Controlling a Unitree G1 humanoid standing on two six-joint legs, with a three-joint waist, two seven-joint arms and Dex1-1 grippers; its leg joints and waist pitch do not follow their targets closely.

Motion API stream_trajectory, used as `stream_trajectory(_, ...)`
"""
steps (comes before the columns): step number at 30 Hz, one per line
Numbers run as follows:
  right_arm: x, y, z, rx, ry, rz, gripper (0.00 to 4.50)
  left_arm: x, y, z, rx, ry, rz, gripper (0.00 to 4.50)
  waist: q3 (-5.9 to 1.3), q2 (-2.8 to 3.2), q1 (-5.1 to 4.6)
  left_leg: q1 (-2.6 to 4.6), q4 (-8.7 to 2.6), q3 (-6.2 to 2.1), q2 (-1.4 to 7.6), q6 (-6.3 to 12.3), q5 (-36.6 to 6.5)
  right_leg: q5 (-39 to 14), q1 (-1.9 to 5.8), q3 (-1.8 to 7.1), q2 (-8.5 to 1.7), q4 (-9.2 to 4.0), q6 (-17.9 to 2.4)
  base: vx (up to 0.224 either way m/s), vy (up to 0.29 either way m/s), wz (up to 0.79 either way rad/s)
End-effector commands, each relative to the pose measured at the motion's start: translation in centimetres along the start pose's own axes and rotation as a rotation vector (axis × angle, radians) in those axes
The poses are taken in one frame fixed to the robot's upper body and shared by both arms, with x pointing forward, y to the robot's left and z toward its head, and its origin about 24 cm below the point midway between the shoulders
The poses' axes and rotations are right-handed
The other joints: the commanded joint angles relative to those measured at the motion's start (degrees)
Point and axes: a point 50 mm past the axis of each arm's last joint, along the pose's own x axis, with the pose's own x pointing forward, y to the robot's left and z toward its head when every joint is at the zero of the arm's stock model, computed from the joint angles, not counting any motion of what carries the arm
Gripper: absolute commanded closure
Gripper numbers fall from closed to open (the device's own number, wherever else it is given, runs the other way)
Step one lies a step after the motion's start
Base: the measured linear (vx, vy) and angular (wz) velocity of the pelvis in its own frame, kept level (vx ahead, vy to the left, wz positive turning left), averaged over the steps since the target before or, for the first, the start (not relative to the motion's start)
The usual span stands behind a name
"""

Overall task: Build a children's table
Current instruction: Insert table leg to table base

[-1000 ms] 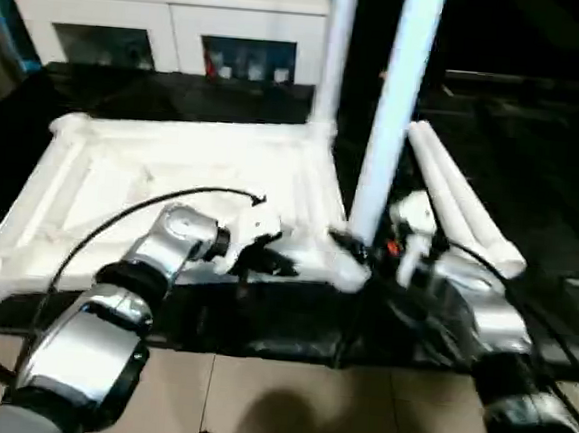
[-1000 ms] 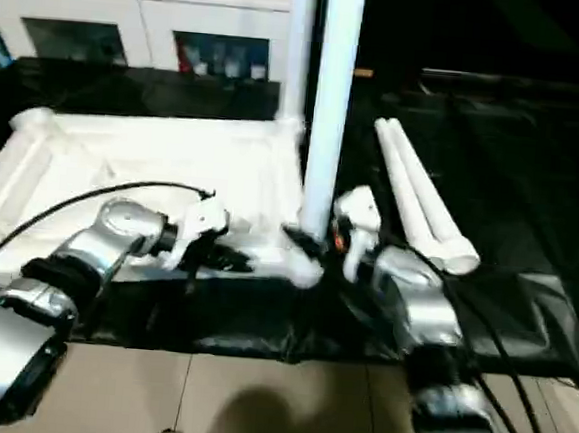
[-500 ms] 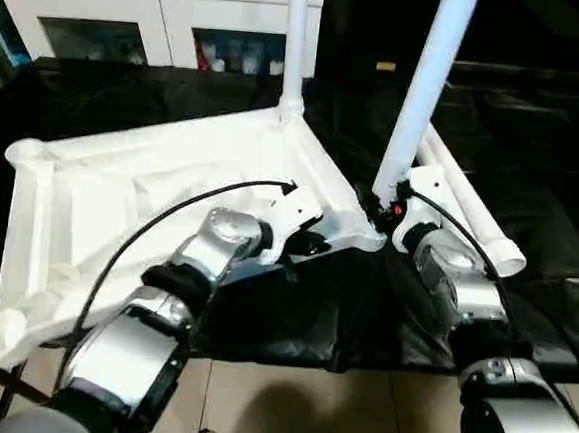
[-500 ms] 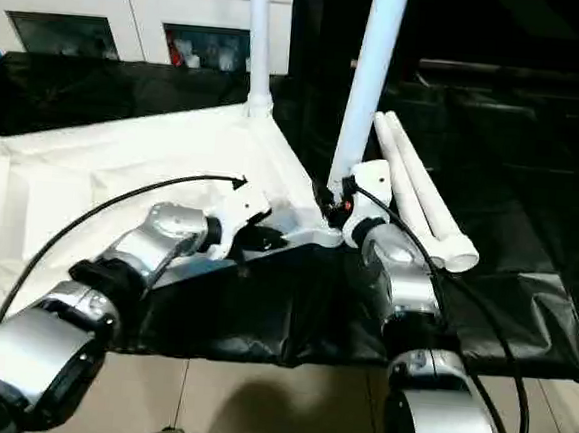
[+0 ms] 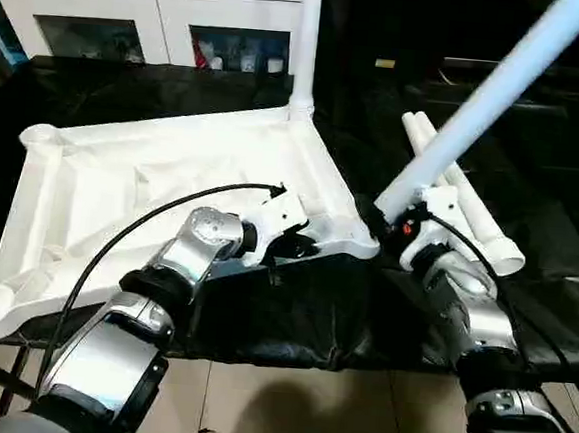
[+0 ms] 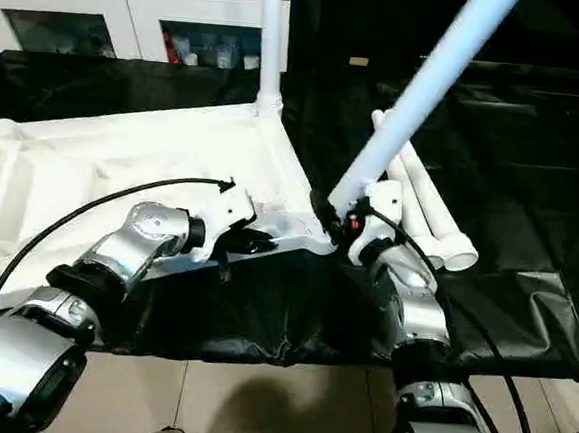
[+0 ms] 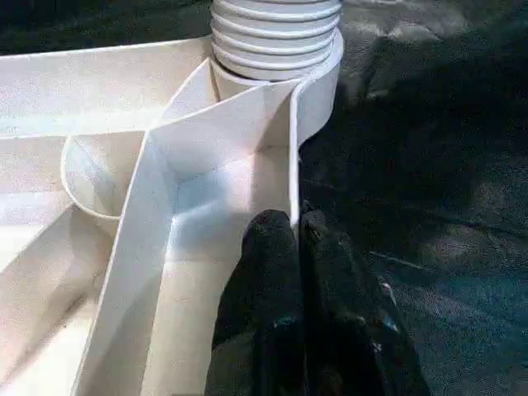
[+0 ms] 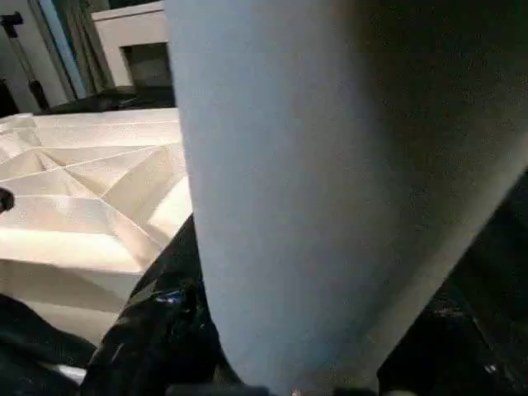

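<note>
The white table top [image 5: 122, 178] lies ribbed side up on a black cloth. One white leg [image 5: 307, 37] stands upright in its far right corner socket. My left gripper [image 5: 302, 246] is shut on the top's near rim, its black fingers [image 7: 280, 272] pinching the thin wall close to a ribbed corner socket [image 7: 276, 37]. My right gripper [image 5: 384, 224] is shut on the lower end of a second white leg [image 5: 489, 102], which leans up and to the right beside the near right corner. Two more legs [image 5: 461, 205] lie on the cloth to the right.
A white glass-door cabinet [image 5: 155, 15] stands behind the table. The black cloth [image 5: 542, 196] covers the work surface to the right, and its front edge drops to a tiled floor [image 5: 285, 407]. A black cable [image 5: 138, 235] loops over my left forearm.
The leg in my right gripper has tipped from nearly upright to leaning far right. The table top has turned slightly, and the camera view shifted a little.
</note>
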Motion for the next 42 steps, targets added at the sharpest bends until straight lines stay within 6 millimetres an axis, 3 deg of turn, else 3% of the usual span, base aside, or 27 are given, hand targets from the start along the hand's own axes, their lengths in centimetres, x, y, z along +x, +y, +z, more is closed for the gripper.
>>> stream_trajectory(1, -1.4, -0.3, -2.7, 0.043, 0.127, -0.003, 2.58, -1.3, 1.3, 0.8, 0.041, -0.026, 0.062, 4.50, -4.12, -0.79, 0.14, 1.36, -3.99, -1.84, 3.82, 3.37, -13.31, -9.28, 2.67, 2.81, -4.49, -4.20, -14.77, 0.000, 0.000, 0.00)
stream_trajectory(5, -1.3, -0.4, -2.4, 0.013, 0.195, 0.076, 2.58, -1.3, 0.9, 0.7, 0.056, -0.019, -0.017, 4.50, -4.08, -0.81, 0.25, 1.31, -3.88, -1.78, 3.75, 4.15, -12.38, -9.25, 2.78, 2.63, -4.29, -4.13, -14.89, 0.000, 0.000, 0.00)
stream_trajectory(15, -1.5, 0.8, -2.3, -0.066, 0.369, 0.421, 2.58, -2.1, 0.5, 0.2, 0.093, 0.032, -0.191, 4.50, -4.08, -0.78, 0.47, 1.30, -3.79, -1.75, 3.88, 3.59, -13.51, -10.61, 2.73, 2.58, -4.37, -4.12, -15.15, 0.000, 0.000, 0.00)
stream_trajectory(16, -1.5, 0.9, -2.3, -0.069, 0.376, 0.445, 2.58, -2.2, 0.6, 0.2, 0.097, 0.035, -0.197, 4.50, -4.09, -1.18, 0.45, 1.31, -3.79, -1.69, 3.91, 3.67, -13.41, -10.48, 2.76, 2.60, -4.33, -4.11, -15.11, 0.000, 0.000, 0.00)
stream_trajectory(19, -1.9, 1.2, -2.4, -0.065, 0.401, 0.516, 2.58, -2.4, 0.8, 0.3, 0.102, 0.039, -0.216, 4.50, -4.07, -0.93, 0.61, 1.50, -3.88, -1.75, 4.05, 3.27, -13.80, -10.80, 2.64, 2.64, -4.42, -4.08, -15.31, 0.000, 0.000, 0.00)
stream_trajectory(29, -2.7, 2.3, -2.9, -0.059, 0.426, 0.653, 2.58, -2.7, 0.4, 0.6, 0.116, 0.017, -0.332, 4.50, -4.12, -1.10, 1.40, 1.68, -3.94, -1.78, 4.20, 2.96, -14.52, -9.88, 2.63, 2.72, -4.57, -4.02, -15.68, 0.000, 0.000, 0.00)
stream_trajectory(30, -2.7, 2.4, -2.9, -0.061, 0.426, 0.656, 2.58, -2.7, 0.4, 0.6, 0.117, 0.019, -0.336, 4.50, -4.10, -0.75, 1.40, 1.75, -4.06, -1.81, 4.22, 2.63, -15.19, -10.07, 2.55, 2.72, -4.49, -4.11, -15.64, 0.000, 0.000, 0.00)
stream_trajectory(32, -2.8, 2.6, -3.1, -0.064, 0.424, 0.664, 2.58, -2.8, 0.5, 0.5, 0.122, 0.030, -0.338, 4.50, -3.99, -0.86, 1.38, 1.82, -4.23, -1.89, 4.24, 1.92, -16.67, -11.48, 2.55, 2.70, -4.55, -4.21, -15.58, 0.000, 0.000, 0.00)
stream_trajectory(33, -2.8, 2.7, -3.1, -0.064, 0.420, 0.664, 2.58, -2.8, 0.5, 0.5, 0.121, 0.031, -0.335, 4.50, -3.92, -0.57, 1.40, 1.93, -4.30, -1.96, 4.22, 1.31, -17.84, -13.01, 2.51, 2.74, -4.60, -4.32, -15.30, 0.000, 0.000, 0.00)
stream_trajectory(37, -2.5, 3.0, -3.2, -0.055, 0.391, 0.626, 2.58, -2.6, 0.9, 0.7, 0.102, 0.031, -0.281, 4.50, -3.86, -0.71, 1.31, 2.11, -4.53, -2.02, 4.27, 0.22, -19.29, -14.29, 2.46, 2.83, -4.60, -4.56, -14.90, 0.000, 0.000, 0.00)
stream_trajectory(40, -1.6, 2.4, -3.1, -0.044, 0.357, 0.487, 2.58, -2.4, 1.3, 0.8, 0.062, 0.023, -0.220, 4.50, -3.71, -0.61, 1.21, 2.24, -4.70, -2.16, 4.31, -0.72, -20.94, -16.54, 2.31, 2.87, -4.83, -4.72, -14.74, 0.000, 0.000, 0.00)
stream_trajectory(42, -0.5, 1.7, -3.1, -0.048, 0.334, 0.323, 2.58, -2.0, 1.7, 1.2, 0.011, 0.007, -0.150, 4.50, -3.53, -0.72, 0.64, 2.36, -4.75, -2.46, 4.01, -2.16, -23.32, -21.81, 2.16, 2.82, -4.96, -5.19, -13.40, 0.000, 0.000, 0.00)
